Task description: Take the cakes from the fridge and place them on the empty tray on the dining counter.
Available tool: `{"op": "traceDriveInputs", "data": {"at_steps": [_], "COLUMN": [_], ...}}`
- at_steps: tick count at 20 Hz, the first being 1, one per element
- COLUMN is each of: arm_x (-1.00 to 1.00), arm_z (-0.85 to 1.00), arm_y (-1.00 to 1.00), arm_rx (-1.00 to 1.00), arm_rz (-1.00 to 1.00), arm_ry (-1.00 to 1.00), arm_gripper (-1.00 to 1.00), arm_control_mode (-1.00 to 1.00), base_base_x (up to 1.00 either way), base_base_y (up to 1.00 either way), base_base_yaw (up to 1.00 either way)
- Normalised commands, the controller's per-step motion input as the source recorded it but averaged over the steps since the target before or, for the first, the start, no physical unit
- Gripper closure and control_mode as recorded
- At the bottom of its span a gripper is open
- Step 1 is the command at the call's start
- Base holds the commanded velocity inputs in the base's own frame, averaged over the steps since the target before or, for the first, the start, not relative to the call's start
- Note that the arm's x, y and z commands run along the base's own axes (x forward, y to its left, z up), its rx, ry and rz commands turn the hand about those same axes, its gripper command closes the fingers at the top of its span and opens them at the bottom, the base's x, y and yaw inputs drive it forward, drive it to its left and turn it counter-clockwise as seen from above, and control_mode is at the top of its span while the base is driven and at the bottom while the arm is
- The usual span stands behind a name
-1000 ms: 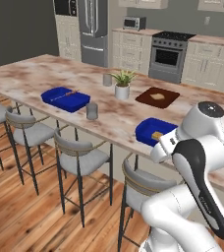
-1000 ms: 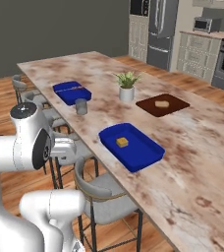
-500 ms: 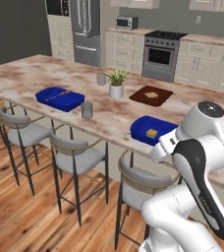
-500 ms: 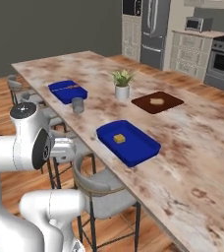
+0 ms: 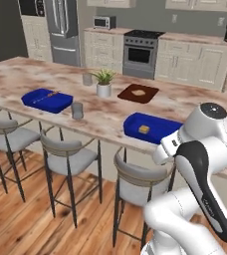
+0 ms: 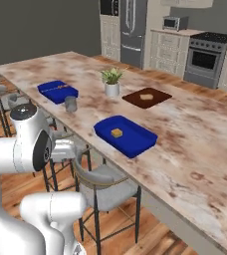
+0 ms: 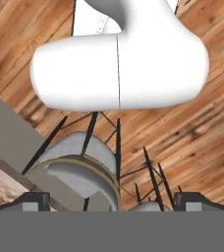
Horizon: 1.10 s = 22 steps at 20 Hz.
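A tan square cake point(image 5: 144, 129) point(image 6: 116, 133) lies in a deep blue tray point(image 5: 165, 124) point(image 6: 135, 142) on the near side of the marbled dining counter point(image 5: 16, 74) point(image 6: 195, 134). The dark grey fridge point(image 5: 63, 25) point(image 6: 133, 25) stands at the far wall with its doors shut. My arm is folded close to the base, beside the counter edge. In the hand view my gripper point(image 7: 113, 202) is open and holds nothing. Its fingertips point(image 7: 35, 199) stand wide apart over a stool seat point(image 7: 79, 167) and the wooden floor.
A second blue tray point(image 5: 47, 99) point(image 6: 58, 91) lies further left on the counter, with a grey cup point(image 5: 77, 110) near it. A potted plant point(image 5: 104, 84) and a dark brown board point(image 5: 138, 92) with a flat slice sit mid-counter. Grey-cushioned stools point(image 5: 68, 154) line the near edge.
The whole scene has slid leftward in both base views, so the base has moved. The arm keeps the same folded pose and the gripper stays open.
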Motion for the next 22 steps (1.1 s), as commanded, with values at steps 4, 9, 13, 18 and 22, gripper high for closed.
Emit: {"op": "traceDriveInputs", "data": {"at_steps": [4, 9, 13, 18, 22], "arm_x": [0.0, 0.0, 0.0, 0.0, 0.0], "arm_z": [0.0, 0.0, 0.0, 0.0, 0.0], "arm_y": [0.0, 0.0, 0.0, 0.0, 0.0], "arm_rx": [0.0, 0.0, 0.0, 0.0, 0.0], "arm_rz": [0.0, 0.0, 0.0, 0.0, 0.0], "arm_ry": [0.0, 0.0, 0.0, 0.0, 0.0], "arm_gripper": [-1.0, -1.0, -1.0, -1.0, -1.0], "arm_control_mode": [1.0, 1.0, 1.0, 1.0, 1.0], "base_base_x": [-0.2, -0.16, -0.07, -0.01, -0.01], "base_base_y": [0.59, 0.63, 0.74, 0.82, 0.87], "base_base_yaw": [-0.34, -0.34, -0.32, -0.3, -0.28]}}
